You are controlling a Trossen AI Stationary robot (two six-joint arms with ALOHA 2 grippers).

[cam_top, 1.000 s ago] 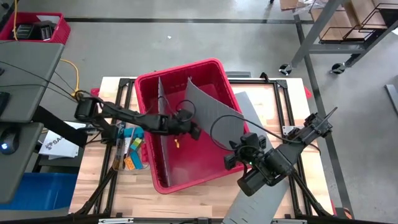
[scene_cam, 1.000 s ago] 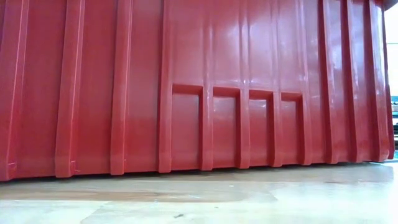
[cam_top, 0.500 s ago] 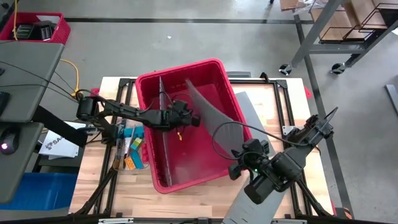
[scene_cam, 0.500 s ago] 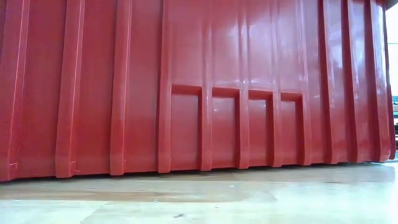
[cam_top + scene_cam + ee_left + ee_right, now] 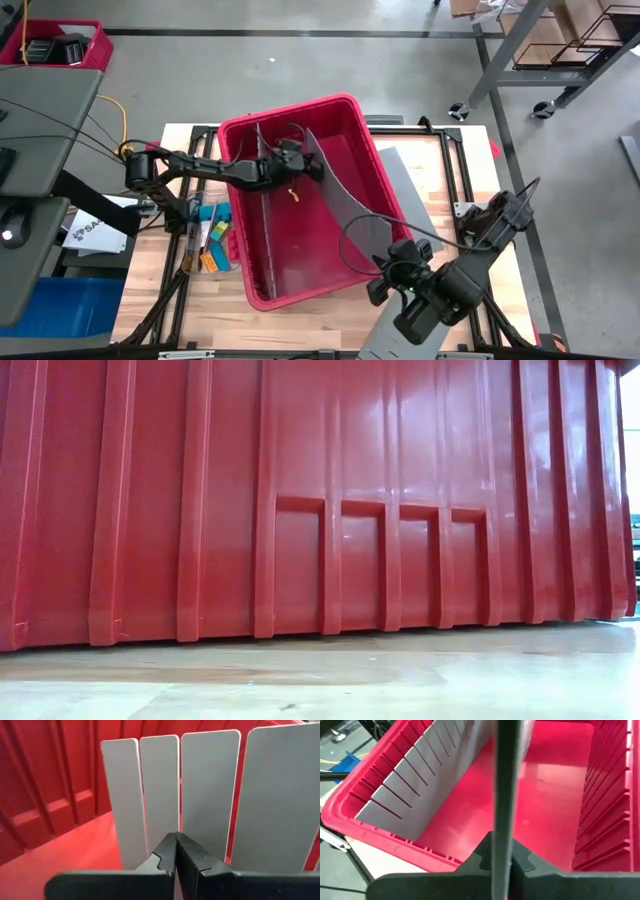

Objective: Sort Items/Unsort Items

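The red bin (image 5: 352, 108) stands mid-table and fills the low view with its wall (image 5: 320, 500). Inside it, one grey slotted divider (image 5: 262, 200) stands upright and a second grey divider (image 5: 345, 195) leans across the bin. My left gripper (image 5: 318, 172) is shut inside the bin, its tips at the leaning divider's slotted face (image 5: 210, 795). Over the bin's near right corner, my right gripper (image 5: 385, 262) is shut on that divider. The items (image 5: 212, 238), orange, blue and yellow pieces, lie on the table left of the bin. My left gripper's shut fingertips (image 5: 176, 845) point level at the leaning divider's face from the table's left; I cannot tell whether they touch it. My right gripper pinches the leaning divider's near edge (image 5: 503, 827) between its two fingers, slanting down from the near right. The divider stands edge-on above the fingers, its far end down inside the bin.
Another grey panel (image 5: 408, 195) lies flat on the table right of the bin and runs to the near edge. Black frame rails (image 5: 450, 170) border the tabletop. A red basket (image 5: 60, 45) sits off the table at far left.
My left gripper has gone toward the table's far edge inside the bin, staying shut beside the leaning divider. My right gripper has drawn toward the near edge with the divider's near end, and the divider has swung to stand steeper and more edge-on.
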